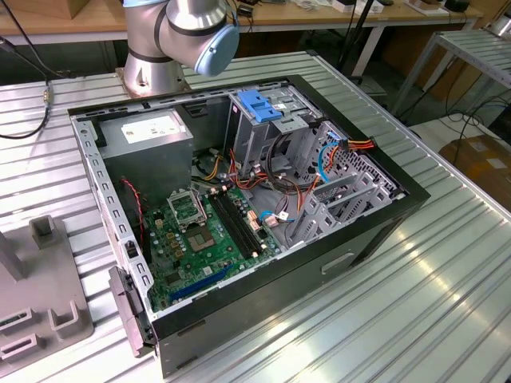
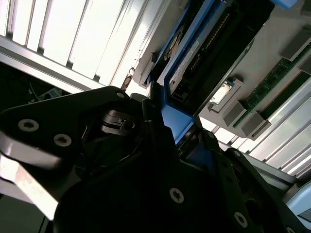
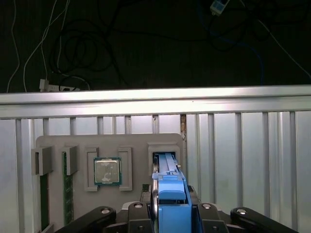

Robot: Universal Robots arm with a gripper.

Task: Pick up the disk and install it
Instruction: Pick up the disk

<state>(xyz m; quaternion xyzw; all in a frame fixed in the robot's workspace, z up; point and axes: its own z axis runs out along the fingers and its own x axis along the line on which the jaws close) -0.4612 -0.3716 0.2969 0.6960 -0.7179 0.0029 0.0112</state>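
Observation:
The disk (image 3: 167,194) stands on edge, its blue rail facing the first wrist view, and its far end sits in a slot of a grey holder tray (image 3: 131,141). My gripper (image 3: 170,213) has a black finger pressed against each side of the blue rail, shut on the disk. In the second wrist view the disk (image 2: 197,53) runs away from the gripper (image 2: 177,127), with its circuit-board side and blue rail showing. The open computer case (image 1: 239,199) lies on the table, with its blue-topped metal drive cage (image 1: 259,108) at the back.
The holder tray also carries a processor chip (image 3: 107,171) and memory sticks (image 3: 68,189). Inside the case are a grey power supply (image 1: 152,136), a green motherboard (image 1: 200,231) and loose cables (image 1: 275,187). The arm's base (image 1: 180,32) stands behind the case. A grey fixture (image 1: 40,311) sits at the exterior view's left.

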